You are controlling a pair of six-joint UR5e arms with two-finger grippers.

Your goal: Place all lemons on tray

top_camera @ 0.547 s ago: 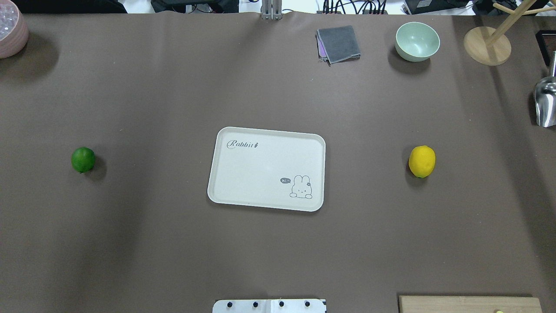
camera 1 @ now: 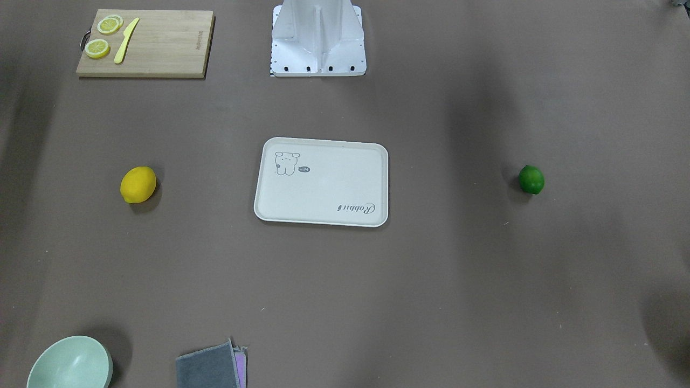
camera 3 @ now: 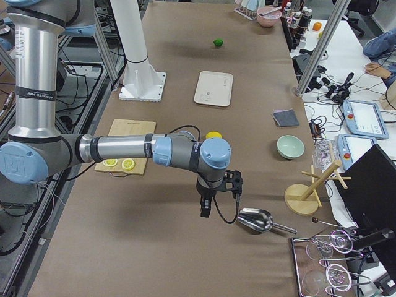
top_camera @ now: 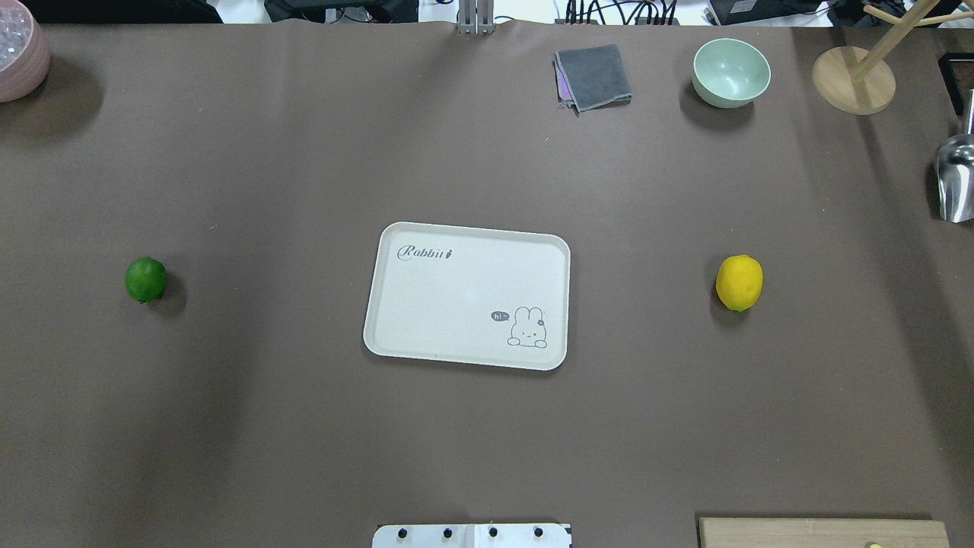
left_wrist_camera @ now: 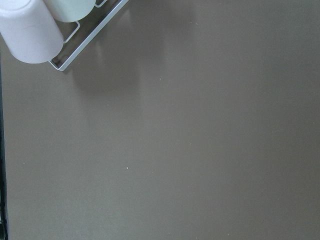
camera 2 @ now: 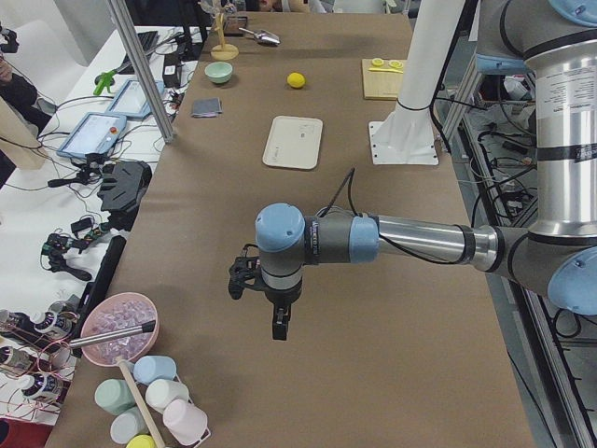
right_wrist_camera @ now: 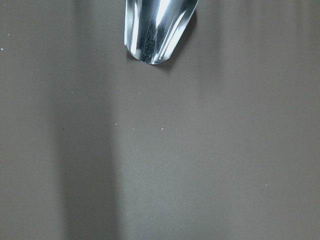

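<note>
The bright yellow lemon (top_camera: pixel 739 282) lies on the brown table to the right of the tray; it also shows in the front view (camera 1: pixel 138 184). The dark green lemon (top_camera: pixel 145 279) lies far to the left; it also shows in the front view (camera 1: pixel 531 179). The cream tray (top_camera: pixel 396 335) sits empty at the table's middle. My left gripper (camera 2: pixel 278 327) hangs over the table's left end, far from the green lemon. My right gripper (camera 3: pixel 205 209) hangs near the metal scoop at the right end. Both show only in the side views, so I cannot tell if they are open or shut.
A wooden cutting board (camera 1: pixel 161 48) with lemon slices (camera 1: pixel 97 48) and a yellow knife (camera 1: pixel 125 40) lies near the robot base (camera 1: pixel 318 43). A green bowl (top_camera: pixel 730 72), grey cloth (top_camera: pixel 593 76), wooden stand (top_camera: pixel 852 80), metal scoop (top_camera: pixel 955 179) and pink bowl (top_camera: pixel 19 53) line the table's far and side edges.
</note>
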